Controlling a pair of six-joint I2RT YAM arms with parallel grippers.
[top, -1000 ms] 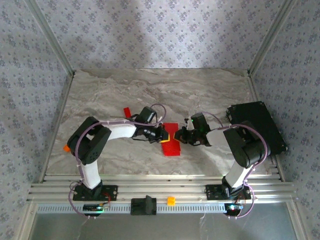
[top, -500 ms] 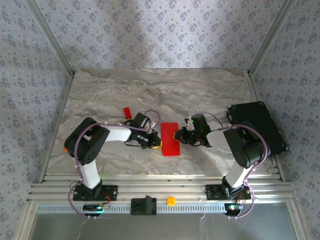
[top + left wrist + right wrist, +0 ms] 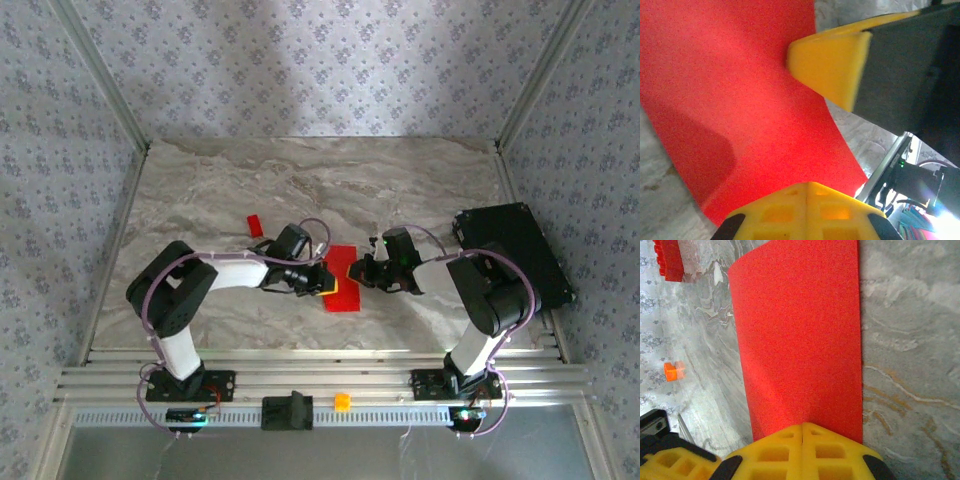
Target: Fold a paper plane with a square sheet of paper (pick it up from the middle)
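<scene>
The grey-veined marble table [image 3: 200, 190] is smooth, with open room toward its far edge. A matte black box [image 3: 515, 250] sits at its right side. At the centre, the square sheet of paper [image 3: 343, 280] [image 3: 800, 340] lies as a thin, bright red rectangle, one long edge bowed slightly upward. The left gripper [image 3: 322, 283] [image 3: 807, 187] and the right gripper [image 3: 356, 270] [image 3: 802, 427] meet it from opposite sides, yellow jaws clenched, tips at the paper. A small red block [image 3: 254, 223] lies apart, beyond the left arm. A tiny orange cube [image 3: 342, 401] sits on the front rail.
</scene>
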